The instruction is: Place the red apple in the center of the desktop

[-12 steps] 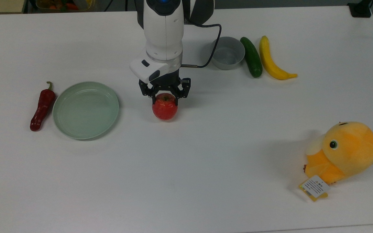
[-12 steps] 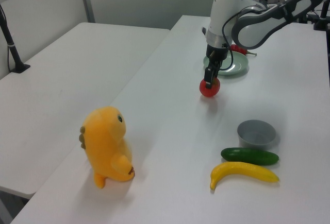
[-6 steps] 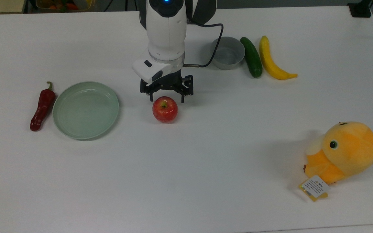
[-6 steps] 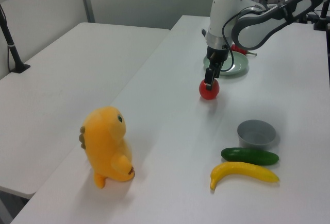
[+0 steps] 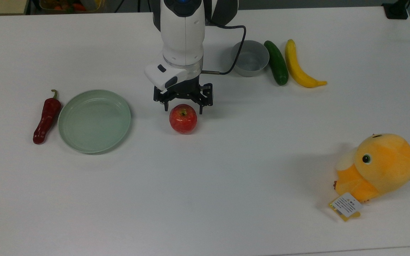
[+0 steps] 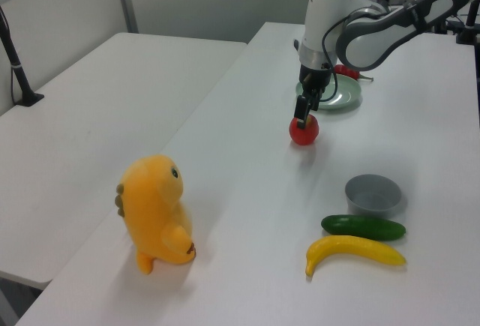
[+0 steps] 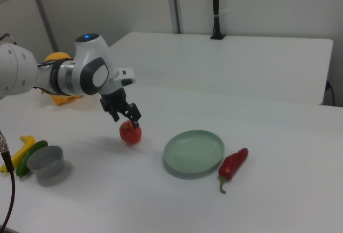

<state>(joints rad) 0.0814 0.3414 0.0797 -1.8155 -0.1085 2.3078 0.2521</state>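
The red apple (image 5: 183, 118), glossy with yellowish speckles, sits upright on the white desktop (image 5: 205, 199), stem dimple facing up, slightly toward ten o'clock from the desktop's middle in the top view.

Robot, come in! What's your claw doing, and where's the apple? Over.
Claw open, just above the red apple. Apple sitting free on the desktop, near the middle. Green plate off to the top view's left, nothing in the way. Over.
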